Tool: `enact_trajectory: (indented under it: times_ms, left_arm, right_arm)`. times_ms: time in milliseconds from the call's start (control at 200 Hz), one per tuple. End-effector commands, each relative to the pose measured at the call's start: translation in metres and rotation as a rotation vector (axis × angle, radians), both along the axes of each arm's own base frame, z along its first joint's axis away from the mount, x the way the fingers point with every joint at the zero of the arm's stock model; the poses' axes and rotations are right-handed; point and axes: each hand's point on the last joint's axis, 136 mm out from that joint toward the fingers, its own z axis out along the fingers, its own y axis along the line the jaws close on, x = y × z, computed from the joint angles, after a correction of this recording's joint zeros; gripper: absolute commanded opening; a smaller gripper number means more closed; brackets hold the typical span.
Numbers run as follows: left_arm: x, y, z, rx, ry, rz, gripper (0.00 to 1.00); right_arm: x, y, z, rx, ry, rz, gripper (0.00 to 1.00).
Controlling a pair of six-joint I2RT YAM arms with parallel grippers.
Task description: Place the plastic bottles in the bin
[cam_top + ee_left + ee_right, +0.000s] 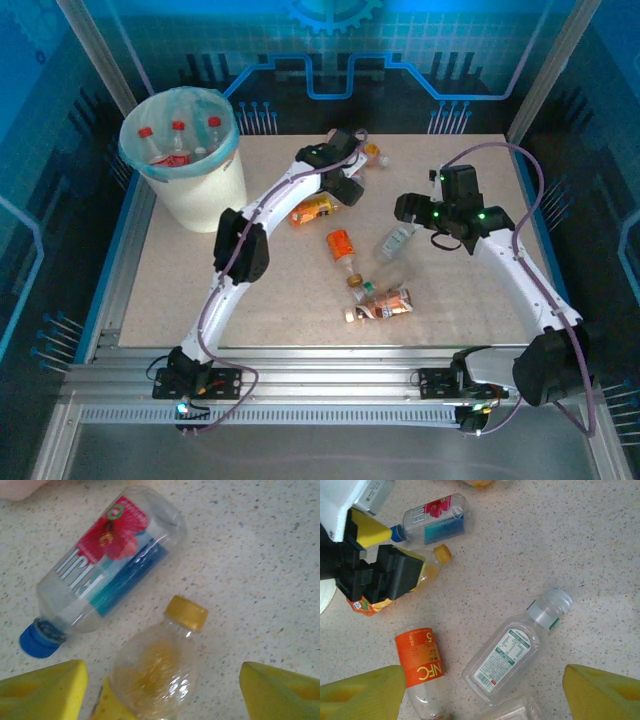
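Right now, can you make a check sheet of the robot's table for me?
Surface: speckled beige table.
Job's things: bin at far left holds red-capped bottles; blue-capped bottle, yellow-capped bottle, NFC bottle and uncapped bottle lie on the table.
Clutter: nothing seen.
End effectors: left end effector open, straddling the yellow-capped bottle; right end effector open above the uncapped bottle.
Cables: purple cables run along both arms.
Surroundings: blue-lit panels, aluminium rails.

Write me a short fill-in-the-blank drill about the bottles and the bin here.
1. The clear plastic bottle with the red flower label has a ___ cap.
2. The three bottles seen in the round white bin with the light-blue liner have ___ caps.
3. The clear bottle marked NFC wears an ___ label.
Missing words: blue; red; orange.
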Motion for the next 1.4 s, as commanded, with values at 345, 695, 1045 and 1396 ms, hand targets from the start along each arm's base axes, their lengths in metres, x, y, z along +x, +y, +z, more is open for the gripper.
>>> enact_trajectory:
  times_ms: [345, 695, 1045, 1396]
  left_arm:
    - [0.008, -0.031, -0.027, 0.107, -0.088, -0.065, 0.66]
    - [0.016, -0.032, -0.044, 0.217, -0.141, -0.122, 0.62]
    - [0.026, -0.027, -0.052, 0.355, -0.208, -0.182, 0.52]
    - [0.023, -0.029, -0.060, 0.356, -0.184, -0.211, 0.48]
  right_arm:
    - [-0.014, -0.020, 0.004, 0.006, -0.034, -0.013, 0.84]
    - [-0.015, -0.020, 0.003, 0.001, -0.041, 0.000, 0.84]
    - [-0.014, -0.018, -0.003, 0.005, -0.037, 0.010, 0.84]
    - [-0.012, -0.017, 0.000, 0.009, -0.041, 0.013, 0.84]
